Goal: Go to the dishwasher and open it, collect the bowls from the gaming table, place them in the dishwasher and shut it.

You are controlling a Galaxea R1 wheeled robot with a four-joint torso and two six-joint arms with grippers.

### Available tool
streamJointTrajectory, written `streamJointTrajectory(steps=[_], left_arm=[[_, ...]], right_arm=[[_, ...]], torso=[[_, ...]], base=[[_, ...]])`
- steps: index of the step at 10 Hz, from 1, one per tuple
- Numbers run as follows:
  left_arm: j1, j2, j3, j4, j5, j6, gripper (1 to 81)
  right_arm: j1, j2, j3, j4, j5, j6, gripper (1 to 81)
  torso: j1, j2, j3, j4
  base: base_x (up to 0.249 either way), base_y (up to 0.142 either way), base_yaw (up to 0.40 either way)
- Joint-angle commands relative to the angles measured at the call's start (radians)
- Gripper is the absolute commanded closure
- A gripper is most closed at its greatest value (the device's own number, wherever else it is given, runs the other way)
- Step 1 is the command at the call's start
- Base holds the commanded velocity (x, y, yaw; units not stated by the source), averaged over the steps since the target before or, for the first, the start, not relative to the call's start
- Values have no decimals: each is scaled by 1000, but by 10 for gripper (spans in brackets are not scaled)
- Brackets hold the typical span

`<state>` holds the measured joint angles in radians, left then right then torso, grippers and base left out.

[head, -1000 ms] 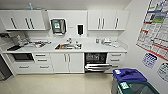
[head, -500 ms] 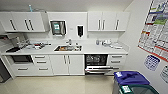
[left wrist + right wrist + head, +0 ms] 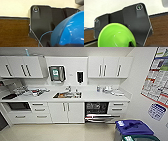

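The dishwasher (image 3: 96, 108) stands under the counter right of the sink. Its dark interior is exposed and its door (image 3: 100, 119) is folded down low in front. A bright blue bowl (image 3: 70, 32) looms close in the left wrist view, held above a brown wooden surface, with my left gripper (image 3: 54, 44) shut on its rim. A yellow-green bowl (image 3: 115, 36) looms close in the right wrist view, and my right gripper (image 3: 130, 44) is shut on its rim. The gaming table is out of view.
A blue-lidded bin (image 3: 133, 127) and a green bin (image 3: 141, 138) stand by the right wall, just right of the dishwasher door. The white counter (image 3: 100, 98) carries a sink (image 3: 66, 94) and clutter. Pale floor (image 3: 55, 132) lies in front of the cabinets.
The whole head view has shifted a little as the camera moved; the kitchen sits slightly lower and the bins further right. The things themselves have not moved.
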<state>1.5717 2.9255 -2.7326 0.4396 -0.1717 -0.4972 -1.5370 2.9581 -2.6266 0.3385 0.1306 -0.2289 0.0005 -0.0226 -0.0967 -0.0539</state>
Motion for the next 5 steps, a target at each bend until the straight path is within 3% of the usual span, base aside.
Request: streamJointTrajectory(steps=[1,5], left_arm=[[-23,-2,2,-4,46,2,811],[-23,-2,2,-7,46,2,811]], right_arm=[[34,-17,-4,-6,-63,-4,811],[31,-17,-9,-4,-63,-4,811]], torso=[[0,0,0,0],[0,0,0,0]], base=[[116,0,0],[120,0,0]])
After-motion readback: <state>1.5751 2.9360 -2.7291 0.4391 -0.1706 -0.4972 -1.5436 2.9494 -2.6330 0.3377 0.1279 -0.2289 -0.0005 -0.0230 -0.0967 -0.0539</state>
